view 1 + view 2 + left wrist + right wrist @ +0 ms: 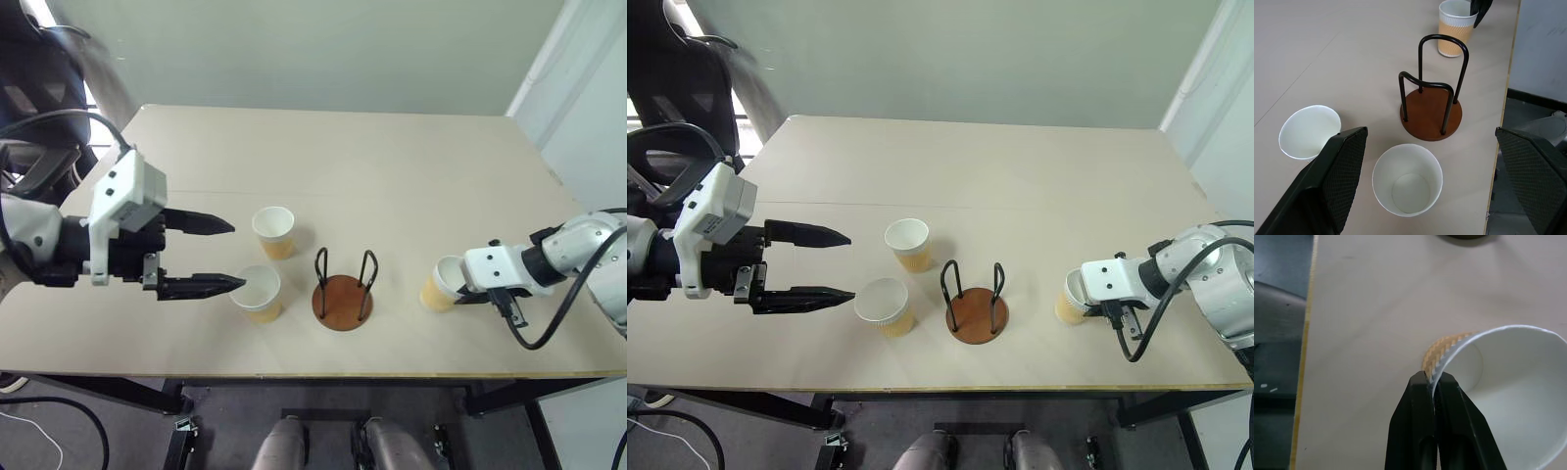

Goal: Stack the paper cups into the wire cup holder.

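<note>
I see the wire cup holder [343, 291] standing empty near the tabletop's [392, 166] front edge. Two paper cups [258, 293] stand just left of it, my left gripper [217, 255] gaping wide beside them. My right gripper [1433, 382] pinches the third cup's [1508, 391] rim, well right.

A pale beige table [392, 166] carries three paper cups [273, 231] [257, 293] [440, 285]; the wire cup holder [343, 299] stands between the cups, empty.
</note>
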`<state>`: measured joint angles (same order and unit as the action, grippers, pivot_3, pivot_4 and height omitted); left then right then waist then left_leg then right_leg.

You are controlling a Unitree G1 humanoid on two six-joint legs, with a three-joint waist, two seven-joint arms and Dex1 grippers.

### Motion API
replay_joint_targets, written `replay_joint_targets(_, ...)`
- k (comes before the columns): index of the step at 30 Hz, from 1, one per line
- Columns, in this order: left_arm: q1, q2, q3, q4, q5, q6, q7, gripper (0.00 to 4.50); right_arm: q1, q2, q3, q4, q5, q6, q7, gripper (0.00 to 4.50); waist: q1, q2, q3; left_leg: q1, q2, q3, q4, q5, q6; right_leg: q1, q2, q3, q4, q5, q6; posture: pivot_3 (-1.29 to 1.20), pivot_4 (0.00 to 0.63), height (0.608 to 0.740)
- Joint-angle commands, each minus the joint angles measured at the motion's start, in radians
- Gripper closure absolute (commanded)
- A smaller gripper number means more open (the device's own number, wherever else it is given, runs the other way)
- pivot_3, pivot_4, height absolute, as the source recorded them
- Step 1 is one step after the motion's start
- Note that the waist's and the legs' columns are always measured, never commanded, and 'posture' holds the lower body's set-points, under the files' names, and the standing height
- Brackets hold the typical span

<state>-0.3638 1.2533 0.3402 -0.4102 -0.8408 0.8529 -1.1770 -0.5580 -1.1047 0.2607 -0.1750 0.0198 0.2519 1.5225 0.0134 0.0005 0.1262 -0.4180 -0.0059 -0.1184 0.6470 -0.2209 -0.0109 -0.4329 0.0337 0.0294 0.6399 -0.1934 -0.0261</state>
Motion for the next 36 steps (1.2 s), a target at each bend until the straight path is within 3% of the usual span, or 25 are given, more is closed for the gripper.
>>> replay_joint_targets(1,0.002,0.014,0.048,-0.003,-0.006,-0.011,-0.014,0.0,-0.084,0.004,-0.03,-0.027,0.087,-0.007,0.073,4.46,-0.001,0.0,0.0,0.0,0.0,0.0,0.0,0.0,0.0,0.0,0.0,0.0,0.0,0.0,0.0,0.0,0.15,0.74)
replay_joint_targets(5,0.018,0.036,0.071,0.0,-0.011,-0.003,-0.05,0.0,-0.336,0.018,-0.011,0.07,0.224,-0.036,0.092,4.46,-0.012,0.002,0.001,-0.001,0.0,0.001,0.0,0.001,0.0,-0.002,0.0,0.001,0.001,-0.002,-0.005,0.0,0.15,0.74)
replay_joint_targets(9,0.082,0.06,0.086,-0.007,0.008,-0.006,-0.098,0.0,-0.595,0.072,0.076,0.216,0.249,-0.157,0.092,4.46,-0.016,0.002,0.001,0.001,0.0,0.0,-0.001,0.002,0.001,-0.002,0.0,0.001,0.002,-0.003,-0.008,0.0,0.15,0.74)
replay_joint_targets(13,0.125,0.07,0.101,-0.022,0.027,-0.011,-0.099,0.0,-0.722,0.088,0.206,0.279,0.31,-0.288,0.092,4.46,-0.009,0.002,0.001,0.0,0.001,-0.002,-0.002,0.001,0.0,-0.003,0.0,-0.002,0.003,-0.005,-0.012,0.0,0.15,0.74)
replay_joint_targets(21,0.203,0.066,0.193,-0.067,0.033,0.023,-0.096,0.0,-0.774,0.124,0.402,0.273,0.403,-0.409,0.092,4.46,-0.01,0.001,0.001,-0.001,0.001,-0.002,-0.002,-0.005,-0.002,-0.005,0.0,-0.003,0.004,-0.006,-0.013,0.0,0.15,0.74)
replay_joint_targets(36,0.3,0.027,0.321,-0.161,0.002,0.106,-0.048,0.0,-0.814,0.257,0.419,0.341,0.38,-0.457,0.092,4.46,-0.012,0.001,0.001,0.0,0.003,-0.002,-0.002,-0.008,-0.004,-0.005,0.001,-0.004,0.006,-0.006,-0.018,0.0,0.15,0.74)
